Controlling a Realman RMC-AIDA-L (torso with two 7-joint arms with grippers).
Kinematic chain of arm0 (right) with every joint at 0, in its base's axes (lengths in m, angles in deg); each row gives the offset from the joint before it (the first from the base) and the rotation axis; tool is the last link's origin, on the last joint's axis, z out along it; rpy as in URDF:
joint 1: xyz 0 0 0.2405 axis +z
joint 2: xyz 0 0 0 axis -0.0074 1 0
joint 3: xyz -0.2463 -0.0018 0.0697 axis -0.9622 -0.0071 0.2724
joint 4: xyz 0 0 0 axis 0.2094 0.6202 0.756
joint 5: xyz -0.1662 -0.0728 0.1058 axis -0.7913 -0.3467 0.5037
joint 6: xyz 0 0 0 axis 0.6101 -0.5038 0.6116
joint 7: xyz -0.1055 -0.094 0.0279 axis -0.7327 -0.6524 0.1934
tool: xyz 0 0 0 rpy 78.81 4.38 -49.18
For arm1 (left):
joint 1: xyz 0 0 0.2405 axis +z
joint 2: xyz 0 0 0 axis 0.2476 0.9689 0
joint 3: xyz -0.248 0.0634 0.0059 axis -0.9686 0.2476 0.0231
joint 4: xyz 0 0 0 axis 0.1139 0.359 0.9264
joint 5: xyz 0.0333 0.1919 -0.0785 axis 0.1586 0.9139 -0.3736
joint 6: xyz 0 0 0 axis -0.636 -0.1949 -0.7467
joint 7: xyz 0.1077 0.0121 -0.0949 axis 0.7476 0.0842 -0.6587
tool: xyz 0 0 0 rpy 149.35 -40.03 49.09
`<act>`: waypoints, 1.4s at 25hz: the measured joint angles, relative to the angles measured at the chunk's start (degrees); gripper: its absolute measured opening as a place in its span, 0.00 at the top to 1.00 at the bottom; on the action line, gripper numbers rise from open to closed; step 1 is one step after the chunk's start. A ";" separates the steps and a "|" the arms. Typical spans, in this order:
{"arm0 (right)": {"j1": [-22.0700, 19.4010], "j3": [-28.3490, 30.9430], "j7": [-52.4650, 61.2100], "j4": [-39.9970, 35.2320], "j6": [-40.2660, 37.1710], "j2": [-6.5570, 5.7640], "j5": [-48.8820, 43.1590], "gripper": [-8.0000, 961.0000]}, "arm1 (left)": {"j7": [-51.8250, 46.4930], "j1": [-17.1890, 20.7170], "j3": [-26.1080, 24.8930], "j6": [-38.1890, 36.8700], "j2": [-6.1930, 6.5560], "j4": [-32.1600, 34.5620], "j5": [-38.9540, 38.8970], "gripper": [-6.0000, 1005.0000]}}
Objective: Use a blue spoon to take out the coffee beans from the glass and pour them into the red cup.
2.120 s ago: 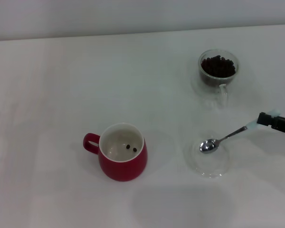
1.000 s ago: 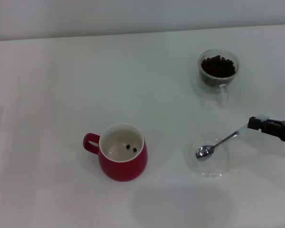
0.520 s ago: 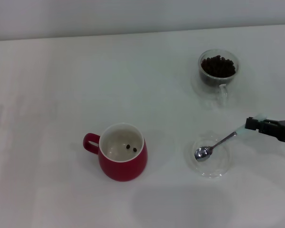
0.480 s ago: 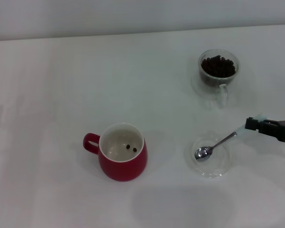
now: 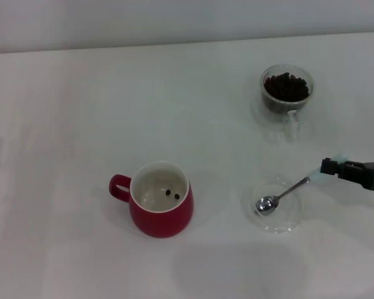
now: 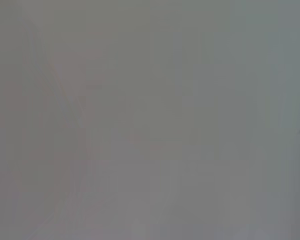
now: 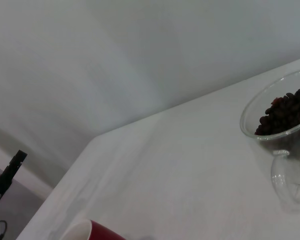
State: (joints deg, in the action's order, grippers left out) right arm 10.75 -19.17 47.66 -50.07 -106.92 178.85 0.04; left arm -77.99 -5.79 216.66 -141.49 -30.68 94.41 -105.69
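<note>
White table [image 5: 81, 93]: one red cup [image 5: 161, 208], one glass [image 5: 287, 91], one blue spoon [image 5: 285, 192].

My right gripper [image 5: 329, 167] holds the spoon [image 5: 285, 192] by its handle, its bowl in the saucer [image 5: 275, 222]. Behind the saucer stands the glass [image 5: 287, 92] with the beans [image 5: 286, 86] in it. The cup [image 5: 160, 207] sits well to the left, two beans inside.
</note>
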 joint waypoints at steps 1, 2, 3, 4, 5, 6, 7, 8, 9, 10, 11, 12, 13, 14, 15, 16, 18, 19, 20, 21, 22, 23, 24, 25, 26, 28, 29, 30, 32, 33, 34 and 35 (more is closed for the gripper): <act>-0.04 -0.06 0.00 0.01 0.00 0.01 0.00 0.80 | 0.00 0.00 -0.02 0.00 0.00 0.00 -0.01 0.30; -0.07 -0.13 0.01 0.01 0.00 0.01 0.00 0.80 | 0.00 0.00 -0.04 0.00 0.00 0.00 -0.01 0.30; -0.12 -0.17 0.01 0.01 0.00 0.02 0.00 0.80 | 0.00 0.00 -0.04 0.00 0.00 0.00 -0.02 0.30; -0.17 -0.16 0.02 0.01 0.00 0.02 0.00 0.80 | 0.00 0.00 -0.04 0.00 0.00 0.00 -0.02 0.30; -0.22 -0.13 0.02 0.01 0.00 0.03 0.00 0.80 | 0.00 0.00 -0.04 0.00 0.00 0.00 -0.03 0.30; -0.30 -0.07 0.02 0.01 0.00 0.06 0.00 0.80 | 0.00 0.00 -0.04 0.00 0.00 0.00 -0.03 0.30; -0.34 0.00 0.02 0.01 0.00 0.07 0.00 0.80 | 0.00 0.00 -0.04 0.00 0.00 0.00 -0.04 0.30; -0.36 0.05 0.02 0.01 0.01 0.09 0.00 0.80 | 0.00 0.00 -0.04 0.00 0.00 0.00 -0.04 0.30; -0.38 0.07 0.02 0.02 0.02 0.12 0.00 0.80 | 0.00 0.00 -0.04 0.00 0.00 0.00 -0.04 0.30; -0.40 0.08 0.02 0.04 0.04 0.12 0.01 0.80 | 0.00 0.00 -0.04 0.00 0.00 0.00 -0.04 0.30; -0.43 0.09 0.02 0.08 0.06 0.12 0.01 0.80 | 0.00 0.00 -0.04 0.00 0.00 0.00 -0.04 0.30; -0.45 0.10 0.02 0.11 0.09 0.12 0.01 0.80 | 0.00 0.00 -0.04 0.00 0.00 0.00 -0.04 0.30; -0.46 0.10 0.02 0.14 0.12 0.11 0.01 0.80 | 0.00 0.00 -0.04 0.00 0.00 0.00 -0.03 0.30; -0.46 0.06 0.02 0.17 0.15 0.11 0.01 0.80 | 0.00 0.02 -0.04 0.00 0.00 0.00 -0.03 0.30; -0.43 -0.03 0.02 0.23 0.16 0.11 0.01 0.80 | 0.00 0.06 -0.04 0.00 0.00 0.00 -0.03 0.30; -0.38 -0.11 0.02 0.31 0.20 0.11 0.00 0.80 | 0.00 0.11 -0.04 0.00 0.00 0.00 -0.03 0.30; -0.34 -0.14 0.02 0.41 0.47 0.12 -0.02 0.80 | 0.00 0.16 -0.04 0.00 0.00 0.00 -0.03 0.30; -0.34 -0.07 0.02 0.43 0.76 0.14 -0.02 0.79 | 0.00 0.19 -0.04 0.00 0.00 0.00 -0.03 0.30; -0.36 0.03 0.02 0.43 1.04 0.16 -0.03 0.79 | 0.00 0.21 -0.04 0.00 0.00 0.00 -0.03 0.30; -0.42 0.11 0.01 0.44 1.41 0.17 -0.02 0.79 | 0.00 0.21 -0.04 0.00 0.00 0.00 -0.03 0.30; -0.48 0.22 -0.05 0.45 1.78 0.18 0.02 0.78 | 0.00 0.24 -0.04 0.00 0.00 0.00 -0.03 0.30; -0.58 0.82 -0.24 0.44 2.13 0.24 0.08 0.75 | 0.00 0.25 -0.04 0.00 -0.01 0.00 -0.03 0.30; -0.65 1.24 -0.34 0.41 2.21 0.30 0.09 0.71 | 0.00 0.25 -0.04 0.00 0.00 0.00 -0.03 0.30; -0.74 1.84 -0.56 0.30 2.28 0.42 0.10 0.67 | 0.00 0.26 -0.04 0.00 0.00 0.00 -0.03 0.30; -0.81 2.50 -0.77 0.18 2.28 0.56 0.10 0.63 | 0.00 0.26 -0.04 0.00 -0.01 0.00 -0.03 0.30; -0.92 3.64 -1.23 0.01 2.15 0.78 0.08 0.60 | 0.00 0.26 -0.04 0.00 -0.01 0.00 -0.03 0.30; -0.93 4.08 -1.43 -0.02 1.96 0.85 0.08 0.60 | 0.00 0.27 -0.04 0.00 -0.01 0.00 -0.03 0.30; -0.94 4.43 -1.55 -0.05 1.77 0.92 0.10 0.60 | 0.00 0.29 -0.04 0.00 -0.01 0.00 -0.03 0.30; -0.94 5.31 -1.76 -0.18 1.48 1.05 0.29 0.60 | 0.00 0.33 -0.04 0.00 -0.01 0.00 -0.03 0.30; -0.92 5.98 -2.00 -0.22 1.24 1.21 0.40 0.60 | 0.00 0.35 -0.04 0.00 -0.01 0.00 -0.03 0.30; -0.90 7.45 -2.53 -0.31 0.62 1.54 0.43 0.60 | 0.00 0.35 -0.04 0.00 -0.01 0.00 -0.03 0.30; -0.89 9.00 -3.09 -0.37 -0.08 1.86 0.46 0.60 | 0.00 0.35 -0.04 0.00 0.00 0.00 -0.03 0.30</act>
State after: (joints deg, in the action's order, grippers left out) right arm 9.87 -10.18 44.57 -50.45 -107.00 180.71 0.50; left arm -77.99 -5.44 216.62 -141.49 -30.68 94.41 -105.72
